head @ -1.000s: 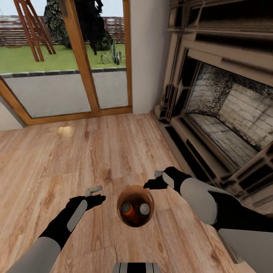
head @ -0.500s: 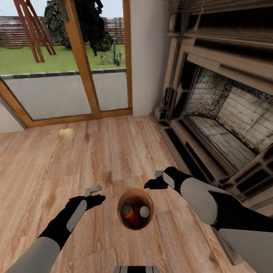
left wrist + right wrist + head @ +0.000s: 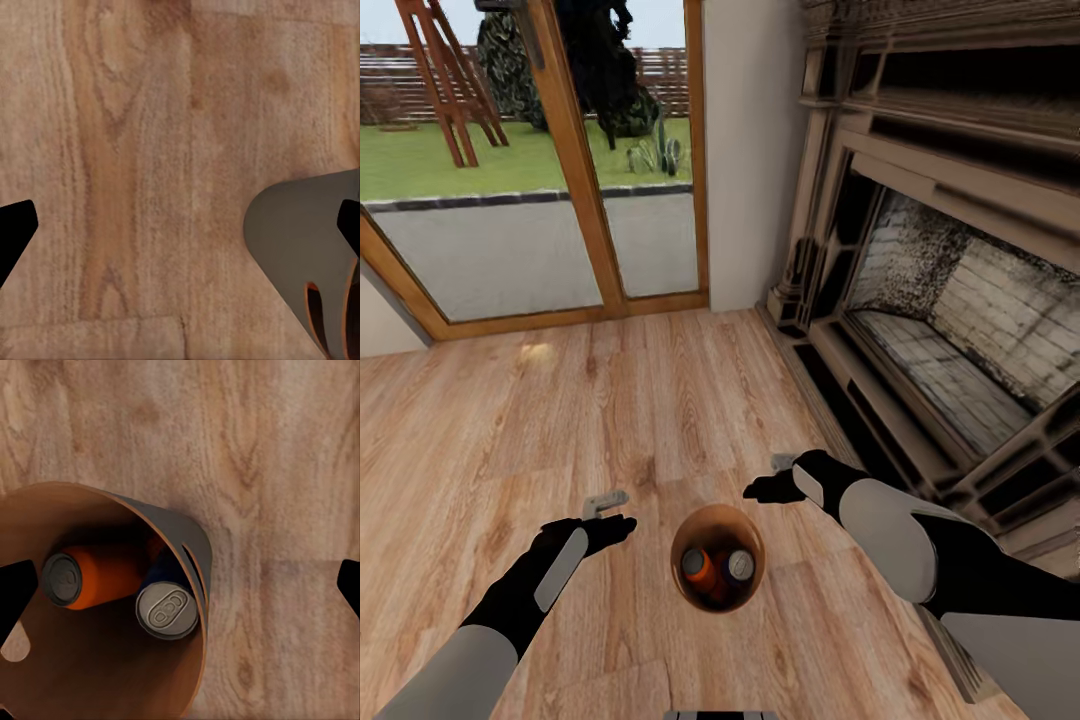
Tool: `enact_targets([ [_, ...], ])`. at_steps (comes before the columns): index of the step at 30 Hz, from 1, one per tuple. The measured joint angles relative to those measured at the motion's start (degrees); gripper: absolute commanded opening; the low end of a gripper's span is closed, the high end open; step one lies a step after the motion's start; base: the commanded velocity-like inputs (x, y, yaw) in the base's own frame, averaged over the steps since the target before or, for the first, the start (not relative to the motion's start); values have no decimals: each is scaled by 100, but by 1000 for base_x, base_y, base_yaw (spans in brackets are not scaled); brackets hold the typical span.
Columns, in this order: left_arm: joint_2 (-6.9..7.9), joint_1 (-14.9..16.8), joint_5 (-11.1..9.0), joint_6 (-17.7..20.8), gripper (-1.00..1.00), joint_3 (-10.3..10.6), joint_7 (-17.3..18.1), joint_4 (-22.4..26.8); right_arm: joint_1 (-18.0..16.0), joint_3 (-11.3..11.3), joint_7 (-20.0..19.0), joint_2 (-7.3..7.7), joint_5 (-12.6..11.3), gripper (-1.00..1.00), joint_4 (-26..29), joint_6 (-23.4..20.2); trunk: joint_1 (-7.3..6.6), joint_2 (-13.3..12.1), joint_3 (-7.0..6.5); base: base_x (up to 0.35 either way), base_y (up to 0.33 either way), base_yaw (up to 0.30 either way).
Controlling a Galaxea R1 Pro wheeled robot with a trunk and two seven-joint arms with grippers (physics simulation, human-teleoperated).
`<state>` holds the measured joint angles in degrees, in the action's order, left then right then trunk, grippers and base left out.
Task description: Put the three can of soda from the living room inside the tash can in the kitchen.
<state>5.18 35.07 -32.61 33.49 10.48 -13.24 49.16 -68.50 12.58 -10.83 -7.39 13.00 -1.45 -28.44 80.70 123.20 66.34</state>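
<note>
Nearest me, the small round bin with the grey outside and tan wood-coloured inside (image 3: 717, 556) is sitting between my two arms, and from the head view I cannot tell whether it is resting on the wooden plank floor (image 3: 510, 420) or riding on my base. I am looking straight down into it: a bright orange soda can (image 3: 90, 575) is lying on its side in the bottom, and a dark blue soda can with a silver-grey top (image 3: 168, 607) is leaning beside it, touching it. A third can I cannot make out, so I am judging the job as not yet finished.

I am keeping the left pincer (image 3: 607, 508) and the right pincer (image 3: 778, 474) hanging either side of the bin, both spread wide and gripping nothing, so nothing gets knocked while my body is rising.

Farther off, the dark ornate fireplace (image 3: 950, 290) is standing at right and the wood-framed glass doors (image 3: 575, 170) at far left, so I am evidently in the living room.
</note>
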Motion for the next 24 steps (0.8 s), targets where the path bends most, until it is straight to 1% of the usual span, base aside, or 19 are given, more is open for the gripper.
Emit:
enact_targets([
  [6,-6,0,0,-1,100,6,-2,-16,56,-1,56,1,1,100,-1,19,-132,-241,-108,0,0,0],
  [12,-14,0,1,-5,100,11,-9,-20,130,-4,367,1,1,100,-2,22,-264,-481,-215,0,0,0],
  [16,-35,0,7,-8,100,15,-12,-27,161,-2,507,2,1,100,-1,23,-351,-642,-287,0,0,0],
  [24,-44,2,16,-134,100,16,-51,-49,183,-1,560,25,0,100,3,23,-527,-963,-431,0,0,0],
])
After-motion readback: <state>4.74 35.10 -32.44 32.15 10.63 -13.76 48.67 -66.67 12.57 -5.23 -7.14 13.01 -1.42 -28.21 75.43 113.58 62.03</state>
